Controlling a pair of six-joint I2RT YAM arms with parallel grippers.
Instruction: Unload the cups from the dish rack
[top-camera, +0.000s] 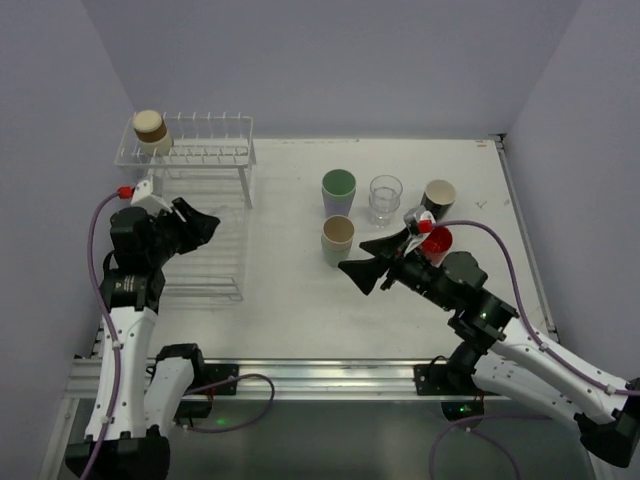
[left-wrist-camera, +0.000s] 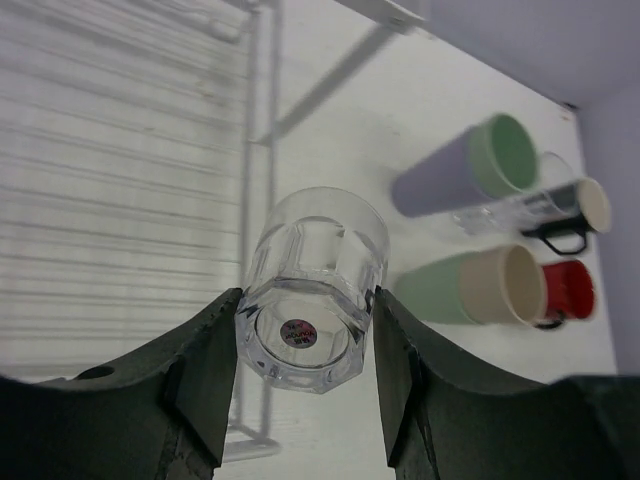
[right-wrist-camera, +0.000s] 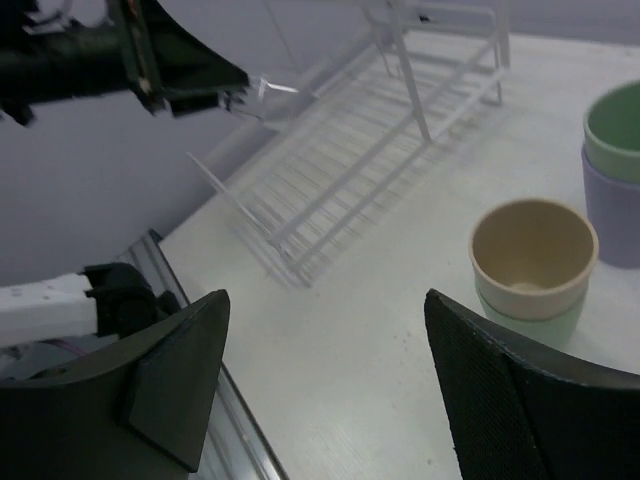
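Observation:
My left gripper (left-wrist-camera: 305, 330) is shut on a clear glass cup (left-wrist-camera: 312, 285), held tilted above the right edge of the white dish rack (top-camera: 205, 268). In the top view the left gripper (top-camera: 203, 228) hangs over the rack's flat base. A tan-brown cup (top-camera: 150, 127) lies on the raised shelf at the rack's far end. My right gripper (top-camera: 365, 262) stands open over bare table, nothing between its fingers (right-wrist-camera: 180, 370). Behind it stand a beige cup in a pale green one (right-wrist-camera: 533, 255) and a green cup in a purple one (top-camera: 338, 190).
Further right on the table stand a second clear glass (top-camera: 385, 198), a black cup with cream inside (top-camera: 438, 197) and a red cup (top-camera: 438, 241) behind the right wrist. Walls close the table at the back and both sides.

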